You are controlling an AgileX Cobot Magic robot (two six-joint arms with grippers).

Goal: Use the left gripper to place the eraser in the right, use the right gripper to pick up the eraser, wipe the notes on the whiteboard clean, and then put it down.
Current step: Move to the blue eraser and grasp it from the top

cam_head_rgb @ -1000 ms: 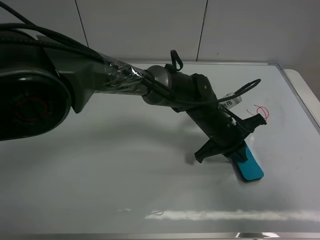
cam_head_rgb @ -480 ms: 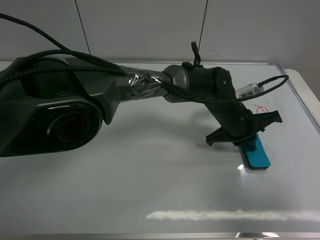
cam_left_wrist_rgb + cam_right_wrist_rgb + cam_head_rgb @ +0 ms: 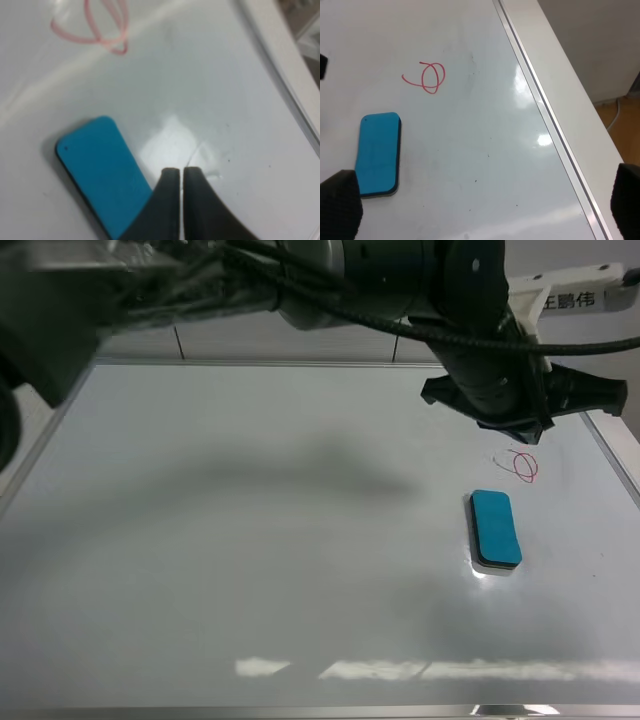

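The left fingers (image 3: 169,184) are pressed together with almost no gap and they hold nothing; in the left wrist view their tips are above the bare counter (image 3: 250,540), just beside one corner of the eraser (image 3: 495,528). The left arm (image 3: 480,330) hangs over the far right part of the counter, apart from the eraser. The eraser lies flat with its blue face up, near the right edge of the counter, about halfway between the far edge and the near edge. A red scribble (image 3: 521,465) is on the surface near it, on the side of the far right corner, not touching it. The right fingers (image 3: 337,200) are spread wide and are empty, well away from the eraser.
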